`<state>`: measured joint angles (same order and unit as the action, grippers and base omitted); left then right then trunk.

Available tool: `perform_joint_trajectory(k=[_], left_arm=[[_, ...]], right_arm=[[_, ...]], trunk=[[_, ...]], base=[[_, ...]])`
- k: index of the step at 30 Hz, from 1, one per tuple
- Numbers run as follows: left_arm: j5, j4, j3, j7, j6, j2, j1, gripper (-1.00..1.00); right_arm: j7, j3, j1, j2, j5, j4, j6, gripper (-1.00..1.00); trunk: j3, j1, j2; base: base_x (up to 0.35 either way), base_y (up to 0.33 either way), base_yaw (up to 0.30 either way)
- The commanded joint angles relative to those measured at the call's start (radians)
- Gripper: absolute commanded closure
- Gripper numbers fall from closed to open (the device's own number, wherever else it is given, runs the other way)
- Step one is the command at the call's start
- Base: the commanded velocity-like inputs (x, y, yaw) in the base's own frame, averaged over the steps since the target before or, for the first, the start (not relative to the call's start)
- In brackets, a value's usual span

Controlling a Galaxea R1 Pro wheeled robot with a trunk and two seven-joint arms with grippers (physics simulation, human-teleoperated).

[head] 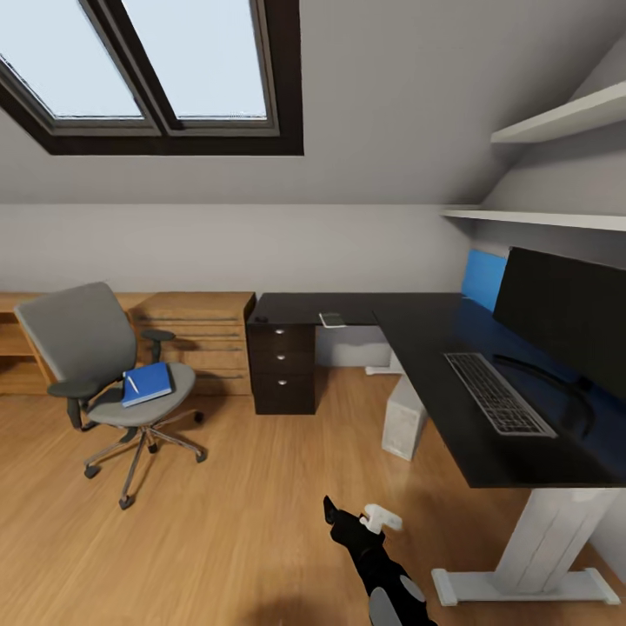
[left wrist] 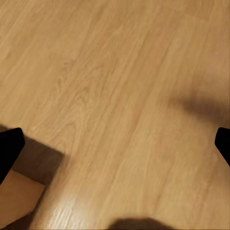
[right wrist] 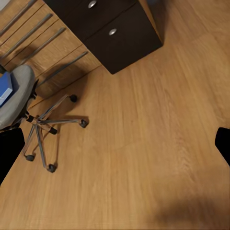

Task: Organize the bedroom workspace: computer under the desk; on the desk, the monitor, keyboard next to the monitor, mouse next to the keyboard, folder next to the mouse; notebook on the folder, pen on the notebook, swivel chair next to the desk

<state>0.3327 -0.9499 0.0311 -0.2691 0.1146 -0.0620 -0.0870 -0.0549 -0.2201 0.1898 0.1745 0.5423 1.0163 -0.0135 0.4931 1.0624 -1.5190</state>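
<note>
With the monitor [head: 569, 326] and keyboard [head: 497, 393] already on the worktop [head: 426, 326], I judge the folder [head: 146, 383] on the chair [head: 91, 361] comes next, so I must roll left toward it, both grippers' fingers spread apart and empty.

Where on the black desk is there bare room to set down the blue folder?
The glossy black L-shaped desk lies bare between the small dark notebook at its far corner and the slim grey keyboard. The strip between keyboard and wide black monitor is crowded by the stand.
</note>
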Motion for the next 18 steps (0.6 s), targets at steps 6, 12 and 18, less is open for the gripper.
perform_joint_trajectory(k=[6,12,18], left_arm=[[0.009,0.003,-0.002,-0.003,-0.003,0.000,0.000,-1.00],[0.010,0.005,-0.002,-0.003,-0.005,0.001,0.000,-1.00],[0.010,0.005,-0.002,-0.004,-0.006,0.001,0.000,-1.00]], right_arm=[[0.012,0.000,0.000,0.000,0.007,0.001,0.001,-1.00],[0.037,0.001,0.000,0.000,0.004,0.001,0.002,-1.00],[0.044,0.003,0.000,0.000,0.002,0.001,0.004,-1.00]], trunk=[[0.001,0.001,-0.001],[0.001,0.001,-0.001],[0.001,0.001,-0.001]], base=[[0.291,0.204,0.000],[0.310,0.154,0.000],[0.317,0.135,0.000]])
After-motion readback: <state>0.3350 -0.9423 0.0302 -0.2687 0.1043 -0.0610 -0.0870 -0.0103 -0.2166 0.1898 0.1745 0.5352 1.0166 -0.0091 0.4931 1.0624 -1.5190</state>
